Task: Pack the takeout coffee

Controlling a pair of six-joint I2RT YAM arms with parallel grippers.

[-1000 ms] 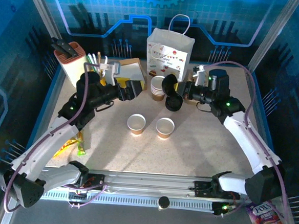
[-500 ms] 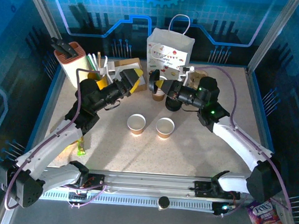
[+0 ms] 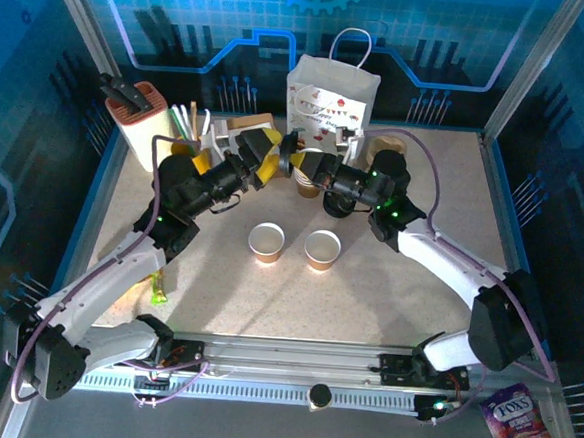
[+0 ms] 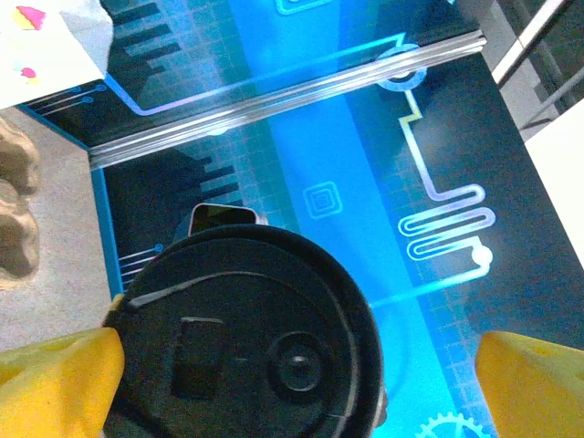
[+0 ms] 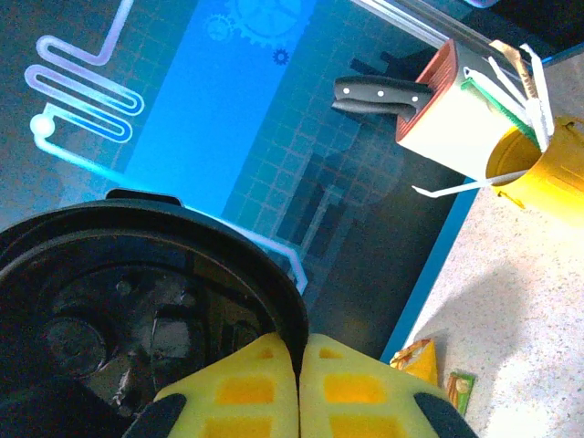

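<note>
Two tan paper cups (image 3: 266, 241) (image 3: 322, 248) stand open, without lids, on the middle of the table. My right gripper (image 3: 302, 165) is shut on the rim of a black plastic lid (image 5: 137, 310) and holds it on edge above the back of the table. In the right wrist view the yellow fingertips (image 5: 265, 365) pinch that rim. My left gripper (image 3: 266, 157) faces it, open wide. The lid (image 4: 246, 338) sits between the left gripper's yellow fingers (image 4: 55, 383), close to the left one and well apart from the right one.
A stack of spare cups (image 3: 308, 180) and a stack of black lids (image 3: 335, 204) stand just below the two grippers. Behind are the white paper bag (image 3: 331, 96), a knife block (image 3: 137, 108) and a yellow utensil pot (image 3: 191, 154). A snack packet (image 3: 157, 285) lies at the left.
My right arm swung left, carrying the black lid up to the left gripper. The left gripper rose and moved right to meet it, opening slightly wider.
</note>
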